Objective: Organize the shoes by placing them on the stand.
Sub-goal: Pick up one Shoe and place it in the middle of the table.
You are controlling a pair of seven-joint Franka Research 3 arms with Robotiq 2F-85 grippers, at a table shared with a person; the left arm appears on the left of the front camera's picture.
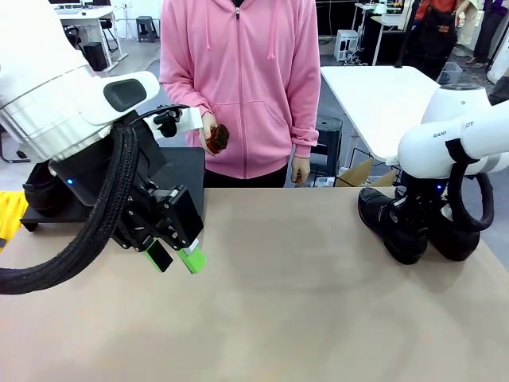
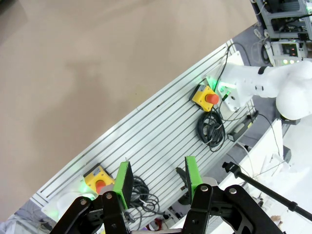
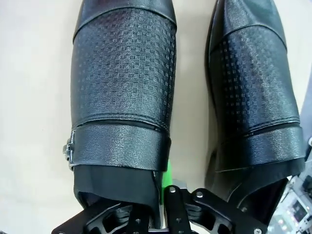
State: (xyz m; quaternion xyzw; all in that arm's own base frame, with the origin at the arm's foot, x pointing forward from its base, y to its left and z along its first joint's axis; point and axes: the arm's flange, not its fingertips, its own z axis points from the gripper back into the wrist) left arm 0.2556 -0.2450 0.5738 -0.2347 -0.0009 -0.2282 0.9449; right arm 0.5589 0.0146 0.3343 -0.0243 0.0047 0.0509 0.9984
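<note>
black embossed shoes (image 3: 124, 73) are seen parallel up close, toes away from the right gripper (image 3: 162, 179), which is clenched on one's collar; from the front they're found at the surface's (image 1: 302, 310) right. left gripper (image 1: 175, 257) is spread, empty.

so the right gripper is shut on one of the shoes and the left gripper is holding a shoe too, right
No: the left gripper is open and empty, as the left wrist view shows. The right gripper is shut on one shoe.
</note>
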